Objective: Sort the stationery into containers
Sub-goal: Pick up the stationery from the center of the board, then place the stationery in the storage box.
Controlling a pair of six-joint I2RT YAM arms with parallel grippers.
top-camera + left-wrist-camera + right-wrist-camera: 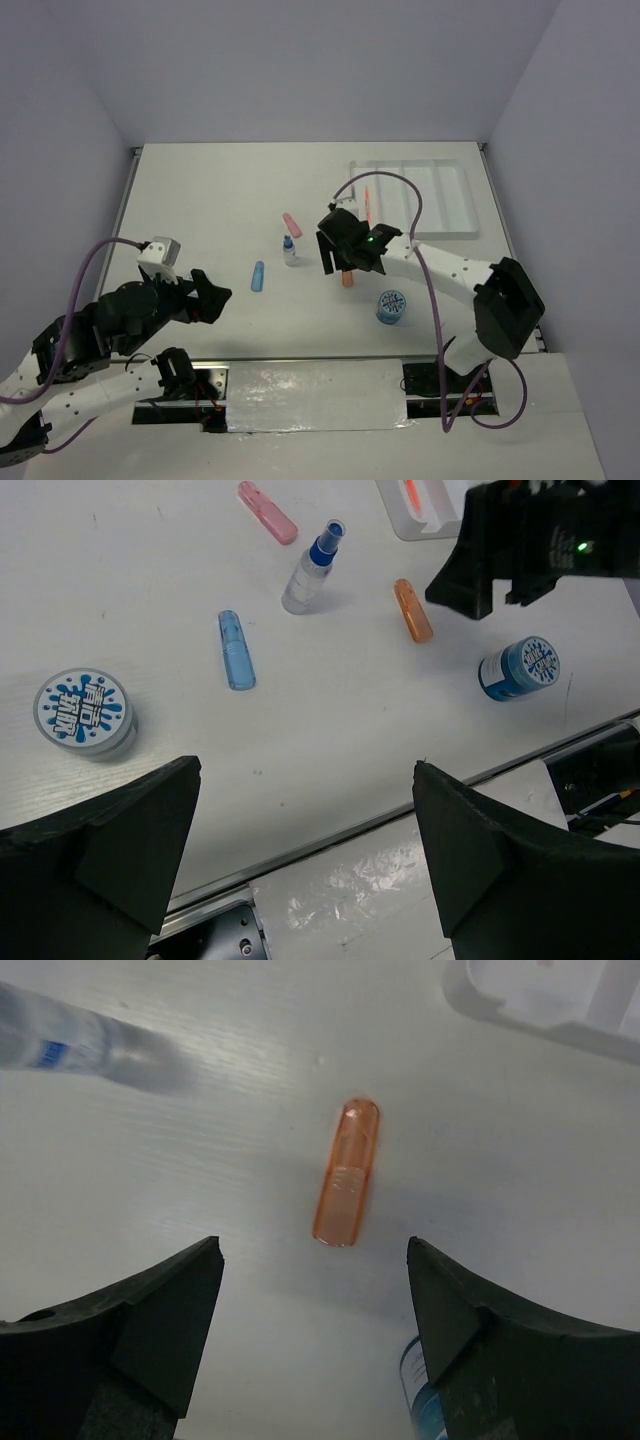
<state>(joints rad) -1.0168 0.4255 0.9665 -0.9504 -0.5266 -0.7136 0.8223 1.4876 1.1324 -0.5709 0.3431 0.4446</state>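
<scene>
Filling the overhead view, a white table (220,190) carries a flat white tray of four long compartments (440,232) at its far right; the left wrist view catches only a corner of it. The right gripper (313,1250) hovers, jaws wide apart and empty, over a short orange capsule-like piece (347,1172) lying on the table. The left gripper (306,770) is fully spread and empty. Only its camera shows a round white roll with blue-patterned top (85,712) nearby.

The orange capsule (346,1172) is see-through, the blue capsule (236,650) pale, the pink capsule (267,512) kinda salmon. In the left wrist view, the roll at 8 o'clock (84,712) is white and the roll at 3 o'clock (520,667) is blue, both with white tops and a blue splat pattern. The bottle (303,580) is clear with a blue cap, and the tray (440,200) is plain white.
</scene>
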